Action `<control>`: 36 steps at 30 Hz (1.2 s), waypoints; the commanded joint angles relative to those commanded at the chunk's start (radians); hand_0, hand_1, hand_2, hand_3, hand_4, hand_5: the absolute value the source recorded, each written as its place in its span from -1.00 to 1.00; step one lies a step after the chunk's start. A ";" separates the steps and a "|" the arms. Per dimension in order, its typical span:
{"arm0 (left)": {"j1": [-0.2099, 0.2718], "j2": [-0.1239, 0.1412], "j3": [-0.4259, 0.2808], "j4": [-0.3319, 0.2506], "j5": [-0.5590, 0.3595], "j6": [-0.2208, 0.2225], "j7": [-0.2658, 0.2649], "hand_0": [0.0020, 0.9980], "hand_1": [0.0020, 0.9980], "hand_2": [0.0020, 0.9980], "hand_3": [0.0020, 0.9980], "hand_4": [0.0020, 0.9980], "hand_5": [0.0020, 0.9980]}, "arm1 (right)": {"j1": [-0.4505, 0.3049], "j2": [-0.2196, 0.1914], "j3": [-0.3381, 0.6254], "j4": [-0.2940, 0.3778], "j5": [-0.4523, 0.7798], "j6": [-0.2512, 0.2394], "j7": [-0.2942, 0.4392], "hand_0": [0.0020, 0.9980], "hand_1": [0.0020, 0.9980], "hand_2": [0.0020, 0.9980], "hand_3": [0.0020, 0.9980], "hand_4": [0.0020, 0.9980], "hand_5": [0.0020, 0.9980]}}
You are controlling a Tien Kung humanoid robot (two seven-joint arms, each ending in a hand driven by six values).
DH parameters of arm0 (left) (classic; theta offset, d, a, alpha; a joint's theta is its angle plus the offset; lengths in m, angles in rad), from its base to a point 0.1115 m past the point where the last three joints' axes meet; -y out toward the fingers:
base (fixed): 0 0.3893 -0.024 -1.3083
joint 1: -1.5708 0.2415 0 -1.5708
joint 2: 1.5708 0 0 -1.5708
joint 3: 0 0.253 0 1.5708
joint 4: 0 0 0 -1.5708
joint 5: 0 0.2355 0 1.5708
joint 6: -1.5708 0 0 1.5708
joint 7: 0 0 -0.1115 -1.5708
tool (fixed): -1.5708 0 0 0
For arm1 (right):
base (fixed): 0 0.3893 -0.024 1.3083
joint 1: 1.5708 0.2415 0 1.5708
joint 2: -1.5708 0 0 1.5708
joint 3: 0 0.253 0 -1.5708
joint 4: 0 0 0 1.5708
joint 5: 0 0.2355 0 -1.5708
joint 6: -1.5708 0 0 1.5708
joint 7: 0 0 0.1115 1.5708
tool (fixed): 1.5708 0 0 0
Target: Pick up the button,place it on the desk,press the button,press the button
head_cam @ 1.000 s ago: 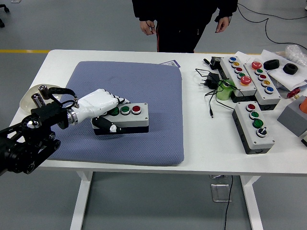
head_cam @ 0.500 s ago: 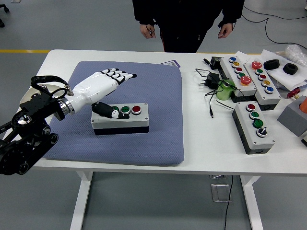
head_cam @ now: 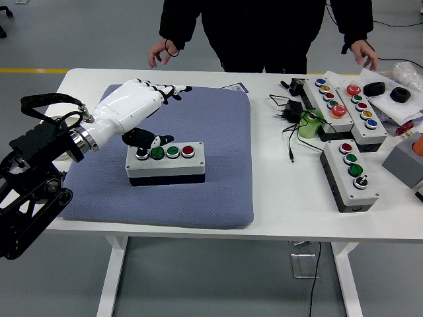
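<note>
A grey button box [head_cam: 165,164] with a black base lies flat, left of the frame's centre, long side across. Its top carries a black-and-white knob at the left, two green buttons, then one red.

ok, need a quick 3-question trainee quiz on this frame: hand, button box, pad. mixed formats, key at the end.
1. True or false: the left hand is gripping the button box by its sides.
2. Multiple choice: the button box rests on A) the bare white table, B) the blue pad, C) another button box.
3. Fill in: reading left to right on the box's top, after the black knob come two green buttons and one ____ button.

Key
1. False. The fingers are extended above the pad, clear of the box; only the thumb reaches across above the knob end.
2. B
3. red
</note>
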 joint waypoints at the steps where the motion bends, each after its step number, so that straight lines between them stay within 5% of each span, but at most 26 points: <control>1: 0.003 0.002 0.000 -0.012 0.010 -0.035 0.019 -0.91 -0.93 -0.81 0.61 -0.06 -1.00 | 0.000 0.000 0.000 0.000 0.000 0.000 0.000 0.50 0.40 0.43 0.17 -0.64 -0.73; 2: 0.003 0.003 0.000 -0.017 0.014 -0.053 0.025 -0.93 -0.96 -0.82 0.58 -0.25 -1.00 | 0.000 0.000 0.000 0.000 0.000 0.000 0.000 0.50 0.41 0.43 0.17 -0.64 -0.73; 4: 0.006 0.007 0.005 -0.033 0.019 -0.105 0.043 -0.93 -0.96 -0.82 0.58 -0.25 -1.00 | 0.000 0.000 -0.001 0.000 0.001 0.000 0.001 0.50 0.41 0.43 0.17 -0.64 -0.73; 7: 0.005 0.005 0.020 -0.032 0.025 -0.123 0.054 -0.93 -0.96 -0.82 0.58 -0.25 -1.00 | 0.000 0.000 -0.001 0.000 0.001 0.000 0.001 0.50 0.41 0.43 0.17 -0.64 -0.73; 8: 0.004 0.003 0.026 -0.026 0.026 -0.128 0.058 -0.94 -0.96 -0.81 0.58 -0.43 -1.00 | 0.000 0.000 0.000 0.000 0.000 0.000 0.001 0.50 0.41 0.43 0.16 -0.64 -0.73; 15: 0.000 -0.003 0.051 0.014 0.062 -0.188 0.082 -0.94 -0.97 -0.82 0.59 -0.41 -1.00 | -0.001 0.000 -0.003 0.000 0.004 0.000 0.000 0.50 0.41 0.43 0.16 -0.64 -0.73; 36: 0.001 0.006 0.075 0.055 0.073 -0.242 0.083 -0.94 -0.99 -0.83 0.58 -0.41 -1.00 | -0.010 0.001 0.000 0.000 0.001 -0.001 -0.001 0.50 0.40 0.43 0.16 -0.64 -0.74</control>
